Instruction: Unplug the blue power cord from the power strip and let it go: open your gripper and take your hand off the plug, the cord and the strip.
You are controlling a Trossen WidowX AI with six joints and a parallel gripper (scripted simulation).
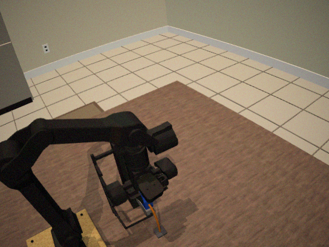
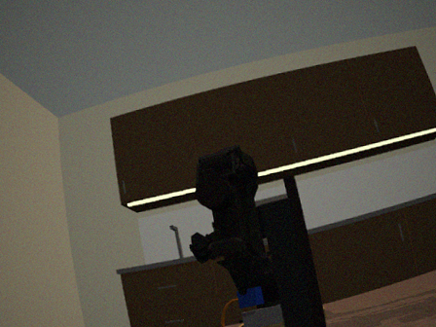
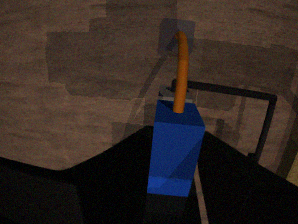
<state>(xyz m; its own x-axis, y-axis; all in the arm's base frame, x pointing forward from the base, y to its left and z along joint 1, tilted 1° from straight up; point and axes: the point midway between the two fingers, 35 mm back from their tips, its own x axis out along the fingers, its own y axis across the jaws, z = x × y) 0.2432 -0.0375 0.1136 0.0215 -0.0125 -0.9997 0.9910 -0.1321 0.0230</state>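
Top camera looks down from high behind the arm; exterior sits low on the table, seemingly facing back; wrist peers close along the fingers. All share the blue plug (image 3: pixel 174 147).
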